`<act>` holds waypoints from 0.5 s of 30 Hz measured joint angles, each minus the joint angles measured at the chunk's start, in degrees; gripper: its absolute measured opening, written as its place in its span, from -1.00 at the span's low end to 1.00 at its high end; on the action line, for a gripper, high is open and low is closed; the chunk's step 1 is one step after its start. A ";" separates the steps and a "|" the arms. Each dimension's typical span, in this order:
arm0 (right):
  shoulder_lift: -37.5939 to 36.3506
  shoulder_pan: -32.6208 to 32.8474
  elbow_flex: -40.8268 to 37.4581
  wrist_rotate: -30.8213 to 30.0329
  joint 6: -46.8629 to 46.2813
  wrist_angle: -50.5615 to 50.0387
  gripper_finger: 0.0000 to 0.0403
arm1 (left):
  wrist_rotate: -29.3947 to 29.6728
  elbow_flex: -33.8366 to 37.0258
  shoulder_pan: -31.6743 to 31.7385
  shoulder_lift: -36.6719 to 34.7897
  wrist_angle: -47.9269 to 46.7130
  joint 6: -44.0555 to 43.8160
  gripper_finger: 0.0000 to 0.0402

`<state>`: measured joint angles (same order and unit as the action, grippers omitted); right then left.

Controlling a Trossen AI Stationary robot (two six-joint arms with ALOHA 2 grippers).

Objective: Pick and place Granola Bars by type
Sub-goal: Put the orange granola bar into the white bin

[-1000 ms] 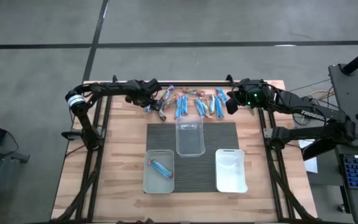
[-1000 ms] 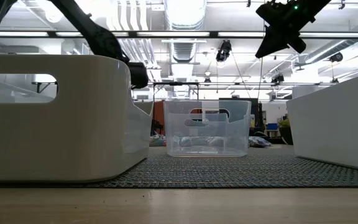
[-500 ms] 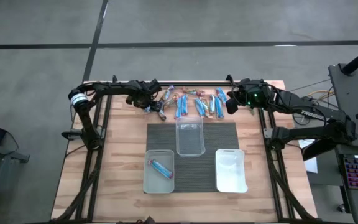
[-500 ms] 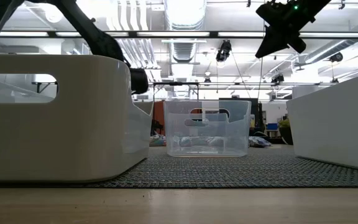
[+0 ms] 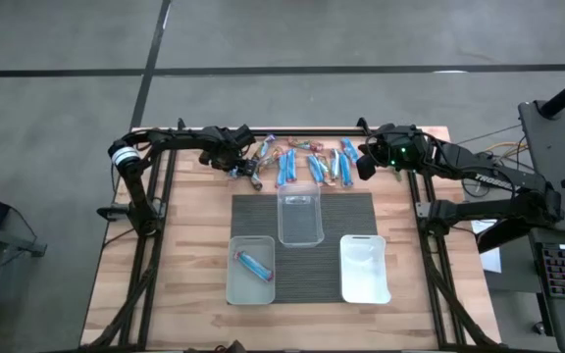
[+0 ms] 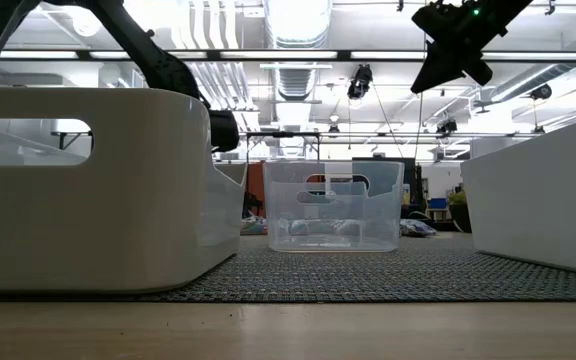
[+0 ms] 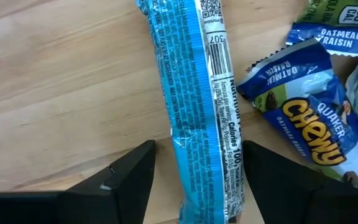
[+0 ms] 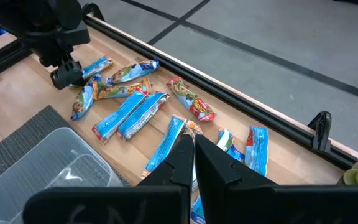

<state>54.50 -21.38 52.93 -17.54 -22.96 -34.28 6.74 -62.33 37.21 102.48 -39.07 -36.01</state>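
Fingers (image 7: pixel 126 180) on your left gripper (image 7: pixel 194 186) are spread wide, one on each side of a blue bar (image 7: pixel 197 106) lying flat on the wood, not squeezing it. Just past them there's a Chewy bar (image 7: pixel 297 118) and the rest of the pile (image 5: pixel 307 162). Your right gripper (image 8: pixel 193 163) hangs pinched shut, empty, above the pile's other end.

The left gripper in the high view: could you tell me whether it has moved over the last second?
No. The left gripper sits at the same spot beside the mat corner, over the bars.
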 joint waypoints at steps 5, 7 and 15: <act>0.02 -0.01 0.00 0.00 0.00 0.00 -0.96 | -0.47 0.00 0.04 0.02 0.11 0.00 -0.01; 0.00 -0.01 0.00 0.00 0.02 0.02 -0.96 | -0.62 0.00 0.04 0.02 0.17 0.00 -0.08; 0.00 -0.01 0.00 -0.02 0.02 0.04 -0.96 | -1.29 0.00 0.04 0.02 0.07 0.22 -0.38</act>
<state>54.50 -21.39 52.93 -17.56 -22.94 -34.24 5.45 -62.33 37.26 102.50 -39.00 -35.79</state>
